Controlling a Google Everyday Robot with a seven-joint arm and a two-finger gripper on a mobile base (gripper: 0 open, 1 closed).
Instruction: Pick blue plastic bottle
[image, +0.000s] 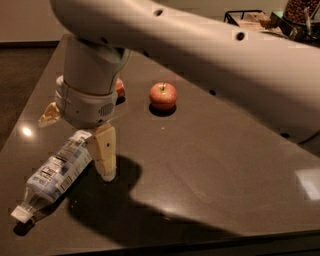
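The blue plastic bottle (54, 175) lies on its side on the dark table (210, 165) at the front left, with its white cap (20, 214) pointing to the front-left corner. My gripper (75, 148) is open and hangs over the bottle's far end. One finger (105, 156) reaches down just right of the bottle. The other finger (49, 114) shows on the left, above it. The fingers hold nothing. The red soda can (120, 87) is almost hidden behind my wrist.
A red apple (163, 95) sits on the table right of my wrist. A dark wire basket (247, 17) and a jar (300, 12) stand at the back right. My arm spans the upper view. The table's left and front edges are close to the bottle.
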